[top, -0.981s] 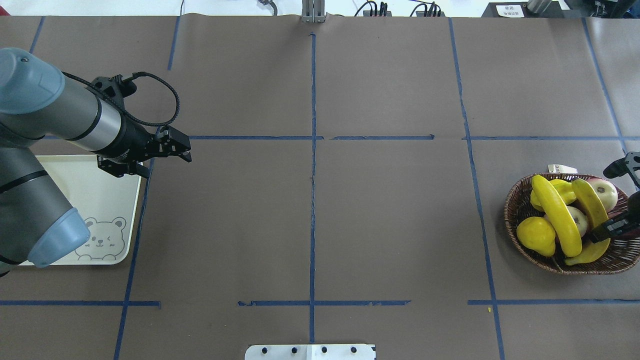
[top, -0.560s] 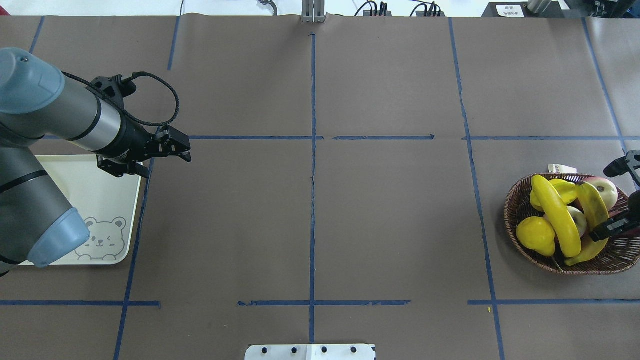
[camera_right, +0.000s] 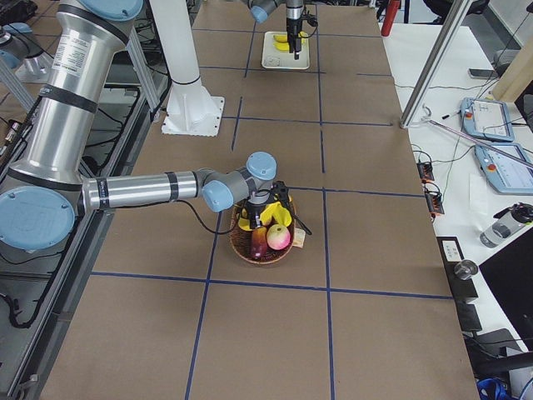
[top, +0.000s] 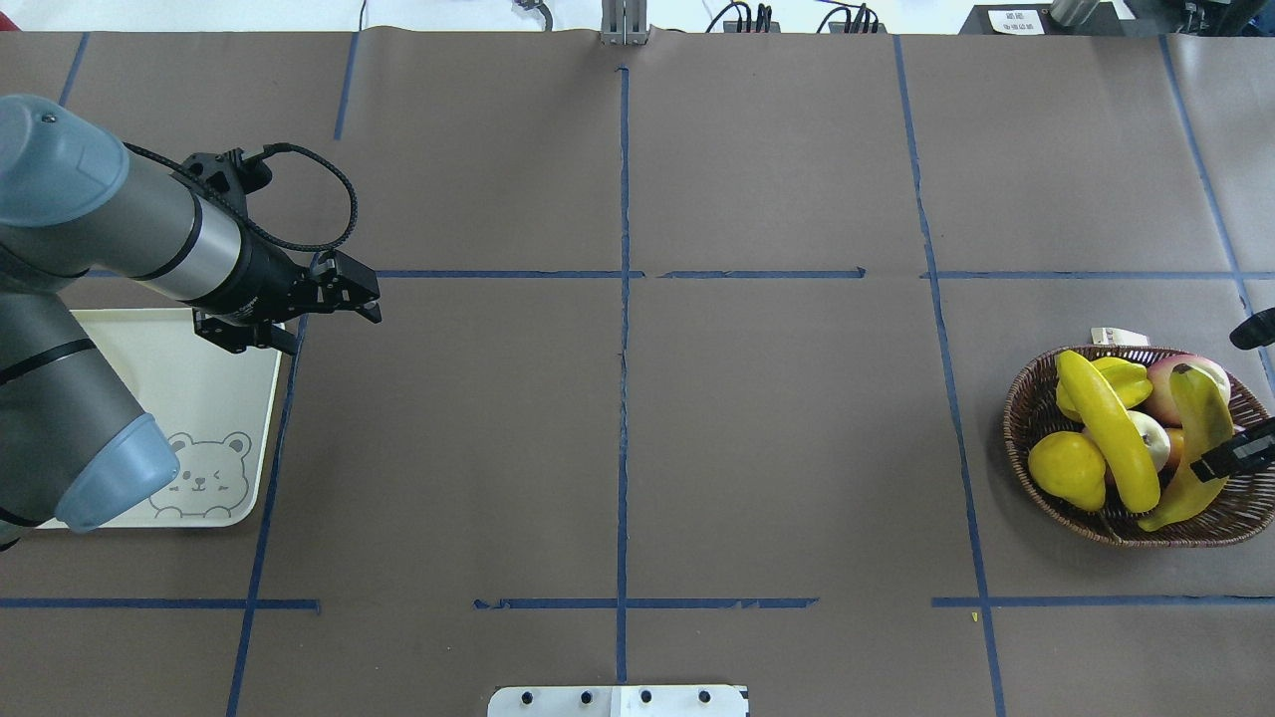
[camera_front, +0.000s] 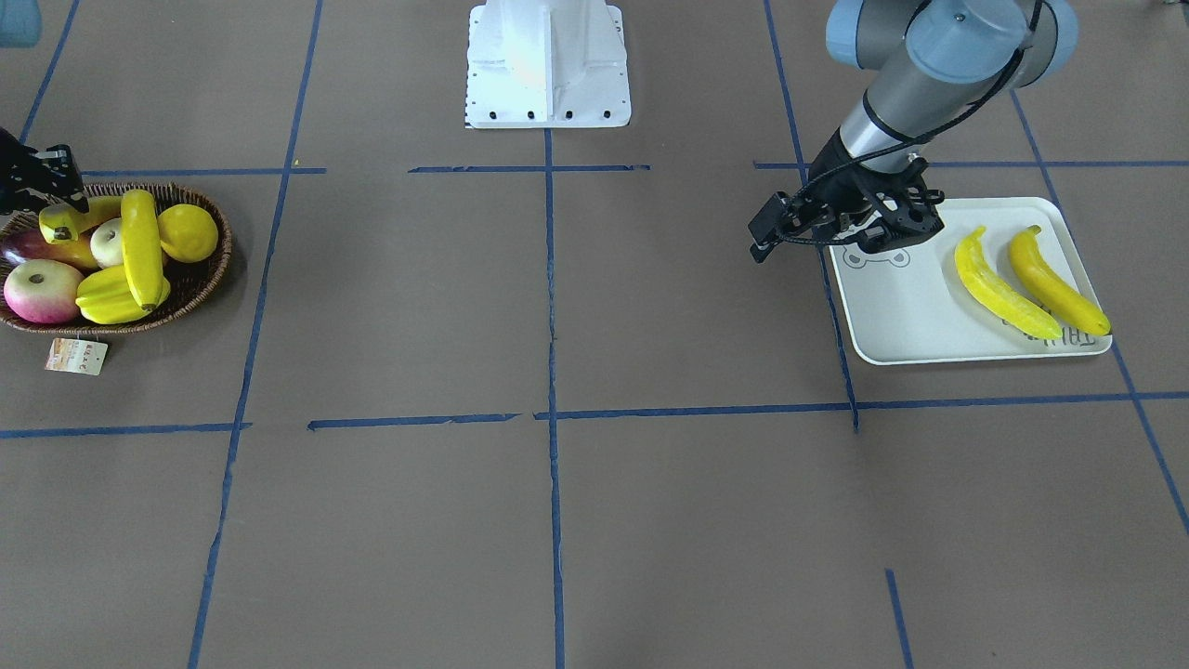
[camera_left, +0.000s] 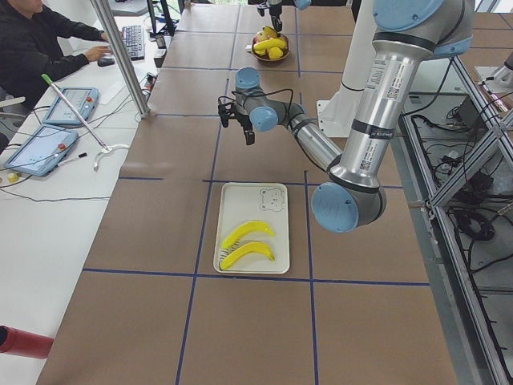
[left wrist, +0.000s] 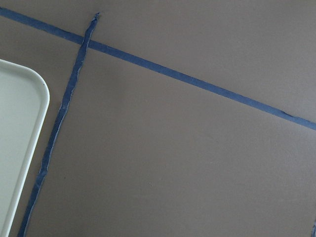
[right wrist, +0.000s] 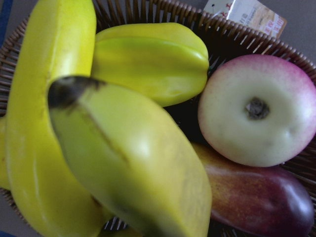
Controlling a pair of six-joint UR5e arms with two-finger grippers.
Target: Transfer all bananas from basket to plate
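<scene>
Where the right gripper clamps it, a glossy yellow banana with a dark tip tilts up from the wicker basket beneath. The left gripper hangs beside the plate; its jaws I can't make out.

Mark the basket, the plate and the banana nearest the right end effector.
basket (top: 1021, 413): overhead view, left inner wicker wall.
plate (camera_front: 906, 307): front-facing view, bare middle.
banana (top: 1205, 423): overhead view, mid-body.

Four bananas, one basket, one plate.
</scene>
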